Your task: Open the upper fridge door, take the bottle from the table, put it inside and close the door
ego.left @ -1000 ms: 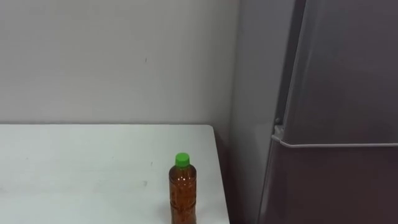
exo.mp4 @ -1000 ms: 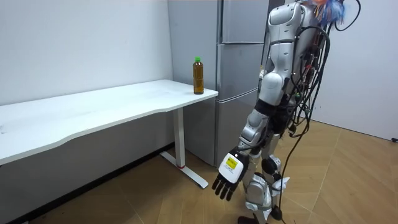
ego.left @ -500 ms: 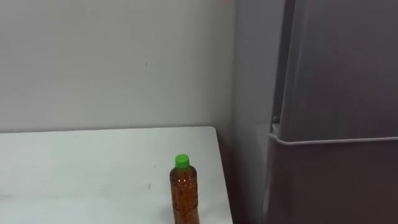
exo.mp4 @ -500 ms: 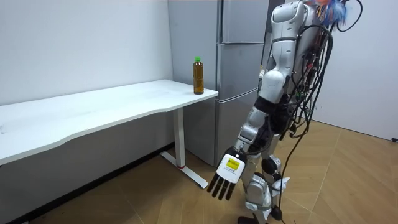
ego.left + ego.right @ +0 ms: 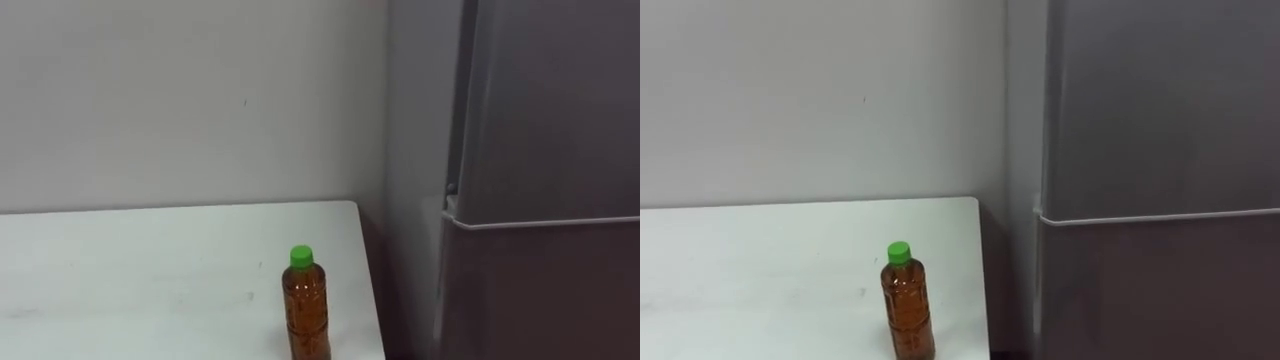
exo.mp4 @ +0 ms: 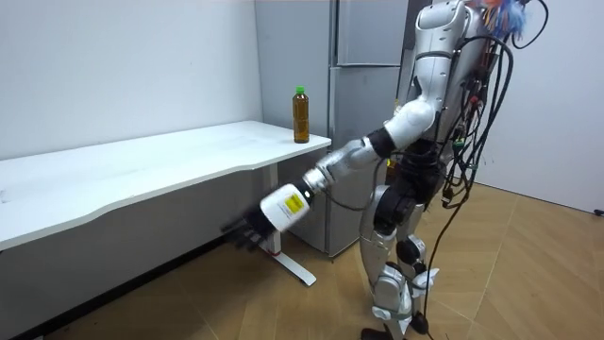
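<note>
The bottle (image 5: 308,310) is amber with a green cap and stands upright near the right end of the white table (image 5: 150,270), close to the fridge. It appears again in the right eye view (image 5: 908,305) and in the room view (image 6: 300,115). The grey fridge (image 5: 540,150) has its upper door closed, and a seam marks the lower door beneath it. In the room view I stand in front of the fridge (image 6: 363,94). My left hand (image 6: 269,212) is swung out low toward the table's leg, well below the tabletop, its fingers loosely extended and holding nothing.
The long white table (image 6: 142,165) runs along the wall to the room view's left, on a white leg (image 6: 274,212). The fridge stands right against the table's end. Wooden floor (image 6: 528,264) lies open behind me.
My left arm has swung up and forward from hanging at my side toward the table. The eye views have shifted slightly, and the bottle has stayed in place.
</note>
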Tool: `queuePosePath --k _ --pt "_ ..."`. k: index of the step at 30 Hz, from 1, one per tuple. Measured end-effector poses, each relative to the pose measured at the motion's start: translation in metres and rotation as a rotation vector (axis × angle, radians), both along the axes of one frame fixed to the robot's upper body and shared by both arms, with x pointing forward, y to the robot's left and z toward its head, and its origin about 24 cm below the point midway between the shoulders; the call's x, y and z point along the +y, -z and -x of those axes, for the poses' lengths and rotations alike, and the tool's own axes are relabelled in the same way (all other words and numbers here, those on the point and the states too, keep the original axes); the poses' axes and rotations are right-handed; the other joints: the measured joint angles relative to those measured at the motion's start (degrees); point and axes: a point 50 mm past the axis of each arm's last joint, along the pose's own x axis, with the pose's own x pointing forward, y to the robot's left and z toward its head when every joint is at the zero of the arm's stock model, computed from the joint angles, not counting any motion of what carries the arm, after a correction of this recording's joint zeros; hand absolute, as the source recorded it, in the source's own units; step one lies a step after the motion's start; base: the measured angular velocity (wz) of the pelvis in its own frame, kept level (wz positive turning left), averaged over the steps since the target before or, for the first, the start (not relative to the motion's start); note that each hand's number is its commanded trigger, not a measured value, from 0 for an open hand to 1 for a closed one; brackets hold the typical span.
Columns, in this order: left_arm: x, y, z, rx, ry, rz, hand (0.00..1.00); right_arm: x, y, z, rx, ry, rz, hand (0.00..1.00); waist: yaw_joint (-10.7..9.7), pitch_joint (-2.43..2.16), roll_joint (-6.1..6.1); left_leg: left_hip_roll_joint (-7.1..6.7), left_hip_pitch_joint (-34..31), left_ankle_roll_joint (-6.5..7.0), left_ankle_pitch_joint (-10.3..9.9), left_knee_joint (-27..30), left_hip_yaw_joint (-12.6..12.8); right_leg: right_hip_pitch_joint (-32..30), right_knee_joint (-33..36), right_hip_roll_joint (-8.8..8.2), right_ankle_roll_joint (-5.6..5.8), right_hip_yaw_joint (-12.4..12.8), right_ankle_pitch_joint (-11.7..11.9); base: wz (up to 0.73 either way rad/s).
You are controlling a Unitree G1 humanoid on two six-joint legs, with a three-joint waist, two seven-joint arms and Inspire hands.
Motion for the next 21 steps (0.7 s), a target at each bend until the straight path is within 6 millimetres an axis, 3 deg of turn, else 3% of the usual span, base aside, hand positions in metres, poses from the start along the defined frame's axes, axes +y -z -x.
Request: queuePosePath --k 2,6,14,18,21 --pt "0.008 -0.024 -0.023 -0.11 -0.018 -0.067 0.0 0.0 0.0 -0.002 -0.004 -0.01 0.005 0.0 0.29 0.02 0.17 0.0 -0.01 -0.01 0.0 -0.04 -0.03 -0.36 0.51 -0.04 -0.01 0.17 -0.12 0.0" --pt "0.017 -0.063 -0.048 -0.268 -0.039 -0.154 0.0 -0.001 -0.001 -0.003 -0.007 -0.014 0.011 0.0 0.43 0.05 0.32 0.0 -0.04 -0.02 -0.01 -0.13 -0.03 -0.5 0.86 -0.04 -0.01 0.04 -0.14 -0.01" --pt "0.001 -0.16 -0.089 -0.673 0.036 -0.298 0.0 0.006 0.001 0.001 0.001 0.023 0.029 0.0 0.76 0.13 0.25 0.0 -0.1 0.03 -0.05 0.18 -0.13 -0.41 1.12 -0.16 -0.01 -0.12 -0.13 0.0" --pt "-0.003 -0.179 -0.096 -0.74 0.067 -0.325 0.0 0.006 0.001 0.0 -0.001 0.029 0.029 0.0 -0.22 0.18 0.7 -0.01 -0.77 0.06 -0.14 0.36 -0.48 -0.38 0.26 0.18 0.04 -0.06 0.11 0.03" --pt "-0.016 -0.196 -0.1 -0.801 0.129 -0.352 0.0 0.008 0.001 -0.004 -0.004 0.024 0.019 0.0 -1.3 0.61 0.64 0.1 -1.54 0.09 -0.13 1.07 -0.78 -0.54 0.28 0.48 0.02 -0.05 0.17 0.07"
